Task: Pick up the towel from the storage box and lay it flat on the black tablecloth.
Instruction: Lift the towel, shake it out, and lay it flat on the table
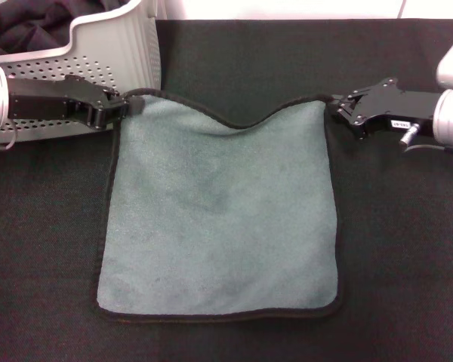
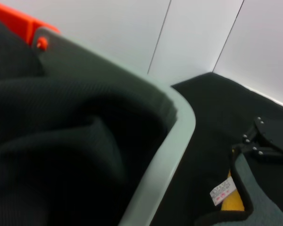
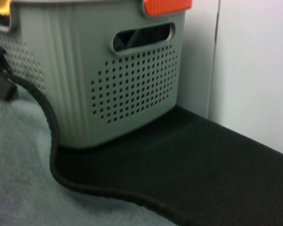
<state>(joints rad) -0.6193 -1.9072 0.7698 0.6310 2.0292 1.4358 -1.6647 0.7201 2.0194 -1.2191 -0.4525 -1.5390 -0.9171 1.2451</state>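
The black tablecloth (image 1: pixel 408 249) covers nearly the whole head view, from the top edge down to the bottom.

On it, filling the centre of the frame, the towel (image 1: pixel 219 219) lies spread out, grey-green with a thin black border. Its lower edge runs straight across the lower middle; its upper edge sags in a shallow dip between the two top corners, which are pulled slightly outward.

The storage box (image 1: pixel 113 53) stands in the upper left corner, light grey with dotted sides, just beside the towel's upper left corner. Dark fabric (image 1: pixel 30 26) is bunched inside it.

The left gripper (image 1: pixel 122 106) reaches in from the left edge, in front of the box wall, and is clamped on the towel's upper left corner.

The right gripper (image 1: pixel 337 105) comes in from the right edge, upper right of the frame, its jaws pinched on the towel's upper right corner.

In the left wrist view a small white care label (image 2: pixel 222 191) shows at the towel's border, lower right of that frame.
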